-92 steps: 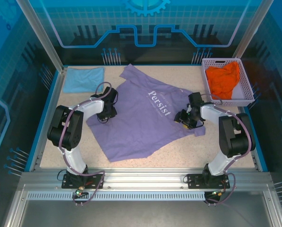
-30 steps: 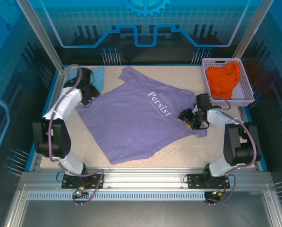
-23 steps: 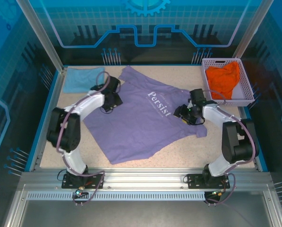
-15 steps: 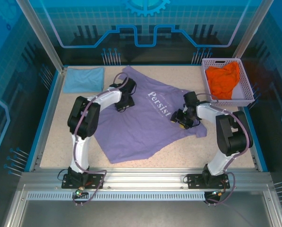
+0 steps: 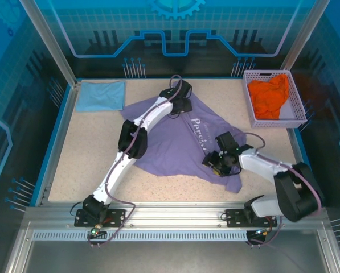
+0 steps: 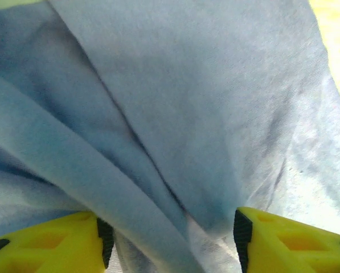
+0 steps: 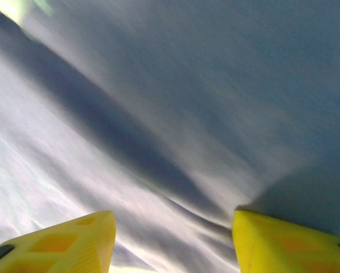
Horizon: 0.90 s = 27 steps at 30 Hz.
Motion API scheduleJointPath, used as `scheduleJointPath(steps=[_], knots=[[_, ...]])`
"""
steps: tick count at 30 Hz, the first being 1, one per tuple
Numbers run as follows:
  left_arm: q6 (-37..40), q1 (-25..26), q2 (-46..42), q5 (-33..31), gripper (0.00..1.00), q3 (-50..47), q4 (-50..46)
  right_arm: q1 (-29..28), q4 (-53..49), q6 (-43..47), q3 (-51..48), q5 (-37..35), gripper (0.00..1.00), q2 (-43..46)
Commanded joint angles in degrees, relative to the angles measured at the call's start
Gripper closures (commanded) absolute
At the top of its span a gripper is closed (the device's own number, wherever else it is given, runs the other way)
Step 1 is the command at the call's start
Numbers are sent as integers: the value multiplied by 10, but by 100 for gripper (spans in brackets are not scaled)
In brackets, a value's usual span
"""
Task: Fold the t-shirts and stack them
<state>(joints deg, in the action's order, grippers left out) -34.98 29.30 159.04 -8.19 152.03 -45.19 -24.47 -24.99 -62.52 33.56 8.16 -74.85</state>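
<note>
Speckled beige tabletop [image 5: 73,159] carries the lavender t-shirt [image 5: 170,148], bunched at centre frame, with a light blue t-shirt [image 5: 101,95] flat at upper left and an orange t-shirt [image 5: 270,96] heaped in the lattice basket [image 5: 298,108] at upper right. At the purple shirt's top edge the left gripper [image 6: 170,239] has a ridge of cloth between its parted yellow fingers. Low at right of centre, the right gripper [image 7: 172,242] has lavender cloth running down between its parted fingers; whether it grips, I cannot tell.

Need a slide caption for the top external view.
Both arms reach onto the bunched purple t-shirt; blue shirt far-left, orange shirt in basket.
</note>
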Motion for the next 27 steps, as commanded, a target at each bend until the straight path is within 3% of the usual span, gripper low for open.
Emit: scheduleJointPath(steps=[1,5,8,12,15,22,27], knots=[[18,-5,21,31,35,25,-41,-13,-70,-57,0,-58,37,52],[30,-23,-62,22,29,-33,-48,-10,-107,36,90,-117,33,61],[34,-36,-177,-2,29,-156,-29,-2,-104,124,191,-143,36,8],[4,-55,-353,-8,29,-423,92,15,-115,198,335,-150,55,-145],[-27,-75,-431,-5,31,-565,151,28,-158,240,482,-135,69,-292],[-50,-88,-446,37,32,-711,201,28,-253,301,749,-125,67,-540],[-62,-90,-447,7,31,-773,208,34,-287,328,843,-154,59,-628]])
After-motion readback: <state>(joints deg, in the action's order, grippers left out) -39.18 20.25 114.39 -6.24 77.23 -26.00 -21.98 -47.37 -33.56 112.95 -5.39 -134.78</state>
